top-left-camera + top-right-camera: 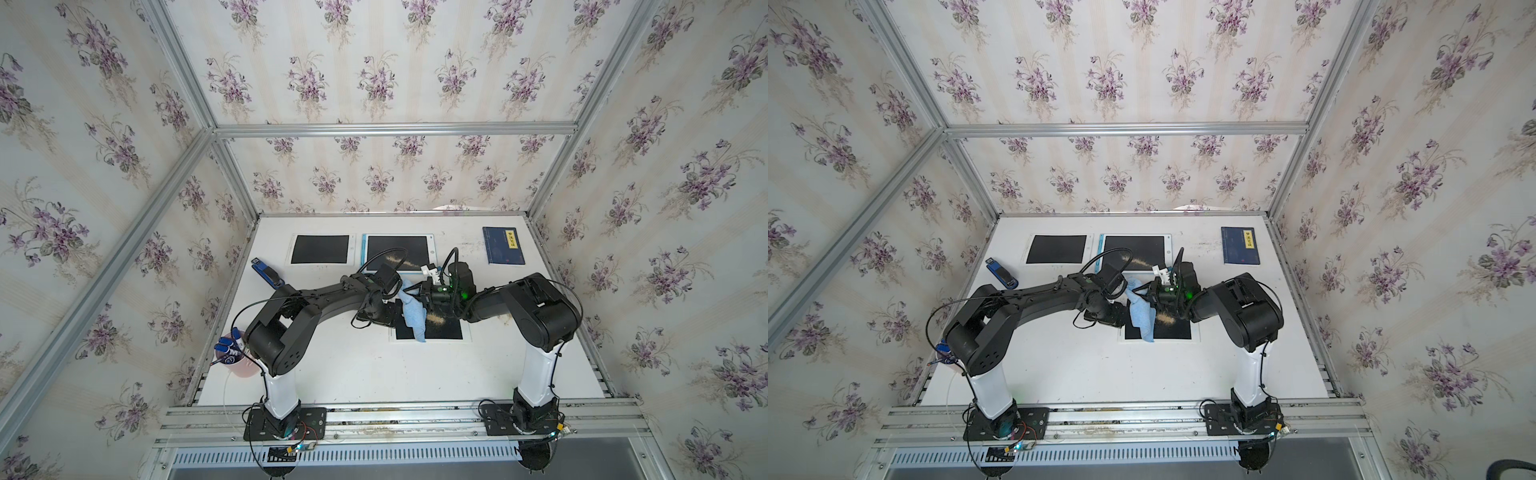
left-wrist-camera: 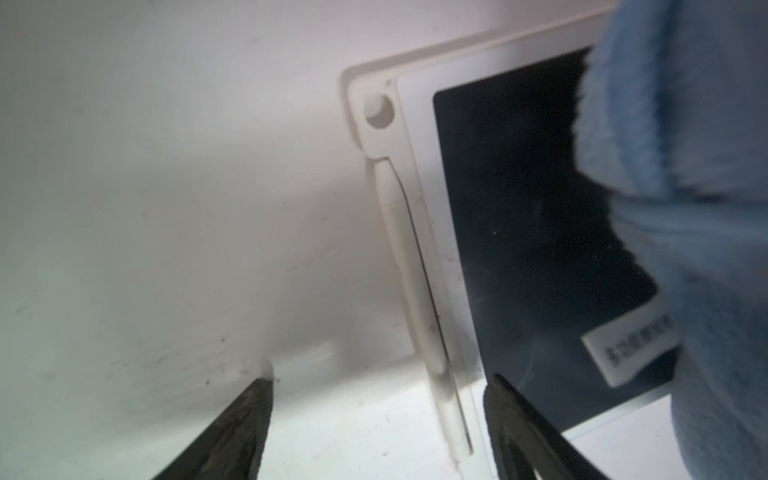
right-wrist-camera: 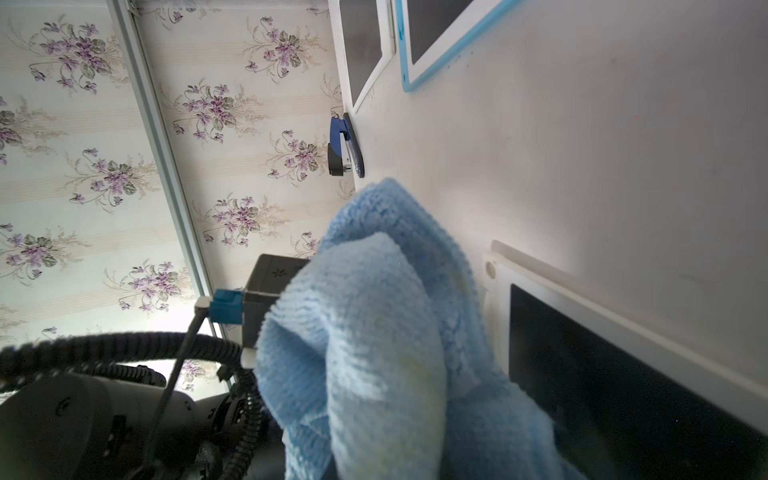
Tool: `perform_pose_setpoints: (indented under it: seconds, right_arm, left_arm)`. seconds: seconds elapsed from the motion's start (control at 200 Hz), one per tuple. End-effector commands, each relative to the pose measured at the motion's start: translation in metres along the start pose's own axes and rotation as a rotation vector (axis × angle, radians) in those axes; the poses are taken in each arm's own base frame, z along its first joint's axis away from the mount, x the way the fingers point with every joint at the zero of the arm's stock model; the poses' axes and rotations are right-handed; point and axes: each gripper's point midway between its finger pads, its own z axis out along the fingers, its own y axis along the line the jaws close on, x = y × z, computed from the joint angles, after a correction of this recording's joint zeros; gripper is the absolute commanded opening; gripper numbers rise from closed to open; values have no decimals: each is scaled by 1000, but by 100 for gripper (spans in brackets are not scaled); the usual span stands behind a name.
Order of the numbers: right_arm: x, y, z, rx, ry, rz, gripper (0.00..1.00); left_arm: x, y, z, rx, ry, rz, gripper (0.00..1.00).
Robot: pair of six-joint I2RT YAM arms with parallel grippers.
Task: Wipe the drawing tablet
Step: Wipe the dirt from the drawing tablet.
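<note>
Holding the cloth over the tablet, ready for wiping.

My right claw [image 1: 420,291] is pinching the blue cloth [image 1: 415,318], which is hanging limp below it onto the drawing tablet [image 1: 446,330]. It is soft and light, so I judge a bunched grip best. My left claw [image 2: 378,380] is standing wide, straddling the tablet's white rim, probably to steady this thin, stiff, slippery slab. Sandy grit [image 1: 436,319] is lying just under my right claw. The counter [image 1: 353,365] is looking smooth, and flowered walls are closing in around.

A blue stapler [image 1: 268,272] lies on the table [image 1: 353,374], well left of the left pincer [image 2: 378,386], and a pink cup of pens [image 1: 237,359] stands farther left still. A dark blue book [image 1: 503,245] lies beyond the right pincer [image 1: 419,292].
</note>
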Motion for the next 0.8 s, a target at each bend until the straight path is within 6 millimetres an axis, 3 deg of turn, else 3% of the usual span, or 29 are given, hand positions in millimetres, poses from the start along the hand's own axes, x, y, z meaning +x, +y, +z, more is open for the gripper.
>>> perform_pose_setpoints:
  seconds: [0.0, 0.325, 0.605, 0.794]
  right_arm:
    - [-2, 10, 5, -50, 20, -14, 0]
    - [-22, -43, 9, 262, -4, -69, 0]
    - [-24, -50, 15, 270, 17, -57, 0]
    - [-21, -45, 16, 232, 28, -50, 0]
  left_arm:
    - [17, 12, 6, -50, 63, -1, 82]
    - [23, 4, 14, -30, 166, 1, 81]
    - [30, 14, 18, -106, 249, 31, 67]
    - [25, -1, 15, -44, 228, 2, 61]
